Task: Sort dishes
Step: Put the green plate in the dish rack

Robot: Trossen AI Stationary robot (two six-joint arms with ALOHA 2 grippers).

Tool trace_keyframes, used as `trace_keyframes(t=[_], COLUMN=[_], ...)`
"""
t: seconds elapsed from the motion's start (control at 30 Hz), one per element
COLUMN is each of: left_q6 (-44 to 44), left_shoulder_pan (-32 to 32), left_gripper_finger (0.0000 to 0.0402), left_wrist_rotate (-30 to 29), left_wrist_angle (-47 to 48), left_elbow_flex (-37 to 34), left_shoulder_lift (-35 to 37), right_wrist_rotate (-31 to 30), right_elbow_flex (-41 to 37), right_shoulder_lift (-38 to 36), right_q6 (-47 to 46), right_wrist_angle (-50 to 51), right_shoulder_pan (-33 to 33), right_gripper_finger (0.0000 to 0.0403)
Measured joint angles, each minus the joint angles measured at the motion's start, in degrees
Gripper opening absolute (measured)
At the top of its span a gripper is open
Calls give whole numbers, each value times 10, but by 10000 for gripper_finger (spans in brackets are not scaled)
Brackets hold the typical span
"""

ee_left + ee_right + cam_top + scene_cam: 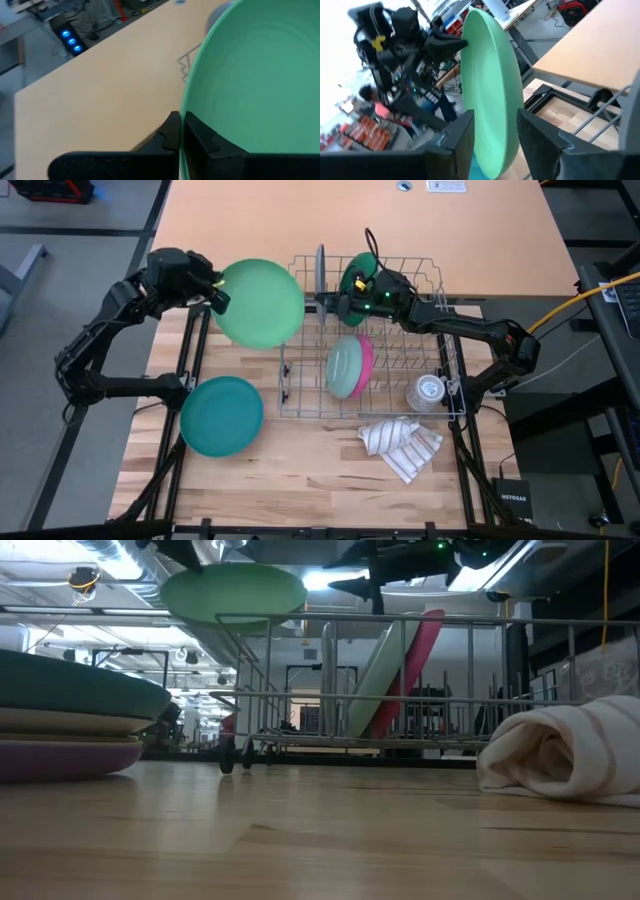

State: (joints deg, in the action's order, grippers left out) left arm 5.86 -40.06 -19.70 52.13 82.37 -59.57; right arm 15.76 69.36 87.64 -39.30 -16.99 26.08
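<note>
Holding light green plate (pixel 258 302) by its 9 o'clock rim, left tool (pixel 214 292) is clamped tight, plate lifted off worktop (pixel 300 470) at approx 10 o'clock of wire rack (pixel 370 340). Right tool (pixel 328 302) at plate's 3 o'clock edge, fingers wide, just short of rim; right wrist view shows rim beyond both fingers (pixel 457 140). Teal plate (pixel 221 415) tops stack at 8 o'clock of worktop. Rack holds pale green + pink dishes (pixel 350 366), grey plate (pixel 320 270), dark green dish (pixel 358 272), glass cup (pixel 428 392). Striped cloth (pixel 400 442) at 5 o'clock of rack.
</note>
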Motion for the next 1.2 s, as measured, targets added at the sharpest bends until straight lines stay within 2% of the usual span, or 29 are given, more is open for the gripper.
trace_keyframes(t=[0.23,0.63,1.07,1.2], left_q6=[-21,-44,-57,-62], left_shoulder_pan=[43,90,143,150], left_gripper_finger=[0,0,0,0], left_wrist_rotate=[0,-7,0,1], left_wrist_angle=[-1,-2,-7,-9], left_elbow_flex=[0,0,0,0], left_shoulder_lift=[0,0,0,0], right_wrist_rotate=[-1,-92,-105,-95], right_elbow_flex=[0,0,0,0], right_shoulder_lift=[0,0,0,0], right_q6=[59,68,66,67], right_wrist_angle=[5,10,18,18], right_shoulder_pan=[-28,-64,-66,-67], right_gripper_finger=[152,152,151,127])
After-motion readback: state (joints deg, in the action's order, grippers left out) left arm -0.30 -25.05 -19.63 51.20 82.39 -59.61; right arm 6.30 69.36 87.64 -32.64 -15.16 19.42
